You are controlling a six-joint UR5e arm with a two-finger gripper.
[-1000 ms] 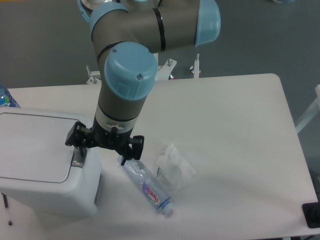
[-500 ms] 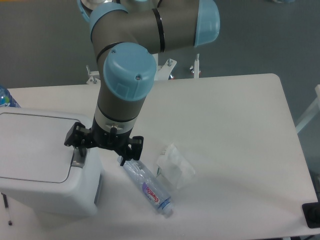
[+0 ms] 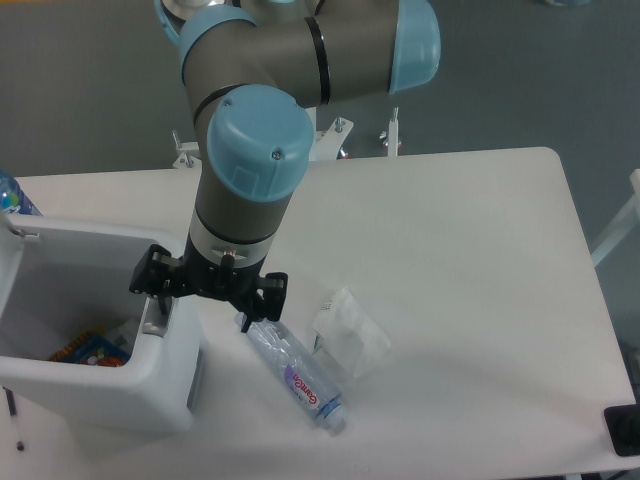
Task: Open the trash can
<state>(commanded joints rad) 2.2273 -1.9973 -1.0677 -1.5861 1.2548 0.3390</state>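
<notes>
Nearest, at the desk's (image 3: 480, 260) front left corner, the trash can (image 3: 100, 395) stands open, its lid out of sight and colourful scraps visible inside. Beside it lie a clear bottle (image 3: 295, 375) and a crumpled plastic bag (image 3: 350, 330). Above the can's right rim hangs the gripper (image 3: 205, 285); its fingers are wide apart.
</notes>
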